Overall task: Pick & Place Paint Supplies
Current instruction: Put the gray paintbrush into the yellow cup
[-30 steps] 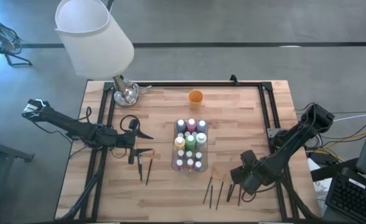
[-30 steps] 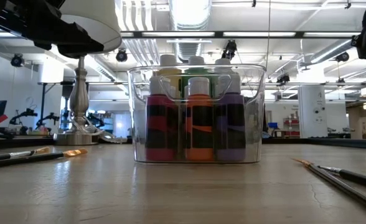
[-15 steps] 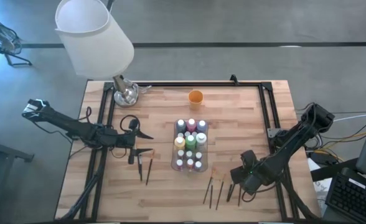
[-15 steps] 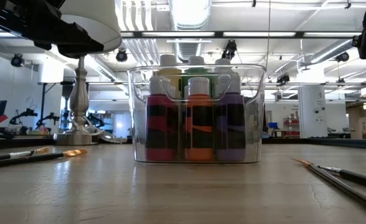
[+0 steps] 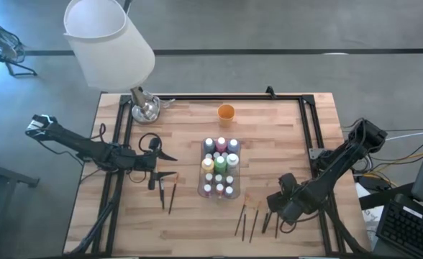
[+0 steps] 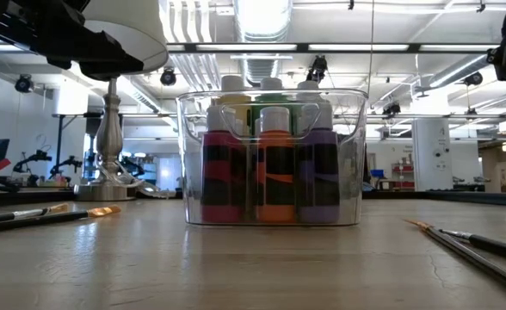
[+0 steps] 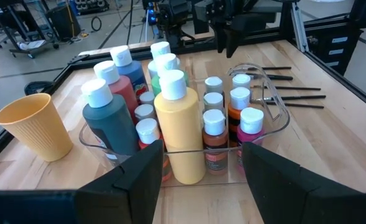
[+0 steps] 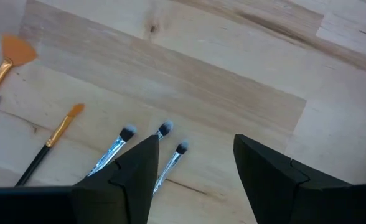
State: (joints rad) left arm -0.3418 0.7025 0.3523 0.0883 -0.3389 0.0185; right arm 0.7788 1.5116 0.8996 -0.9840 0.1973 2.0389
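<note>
at the table's near right, in the high view, the right gripper (image 5: 278,213) hangs low over a loose row of brushes (image 5: 253,218) that lie flat on the wood, well apart from the tray (image 5: 200,188) of bottles (image 5: 220,167) up at about ten o'clock from it. the brushes' long axes run roughly six to twelve o'clock, leaning a little toward one, with the bristle tips at the far end. in the right wrist view three small grey-tipped brushes (image 8: 160,149) point up between and just beside the dark fingers (image 8: 124,180), a thin orange-tipped one (image 8: 57,134) and a fan brush (image 8: 9,59) lying farther out to the side. the jaws stand wide apart with nothing between them, clear of the brushes. my guess is that the next move is a short drop onto one handle, and since the handles sit close together, the jaws will need to straddle just one, across its length. the left gripper (image 5: 157,178) waits at nine o'clock of the tray, beside two more brushes (image 5: 167,196) at its five o'clock; its fingers (image 7: 147,177) are spread wide and empty too, facing the tray. the right arm is much the nearer to the row of brushes, the left to its own pair.
</note>
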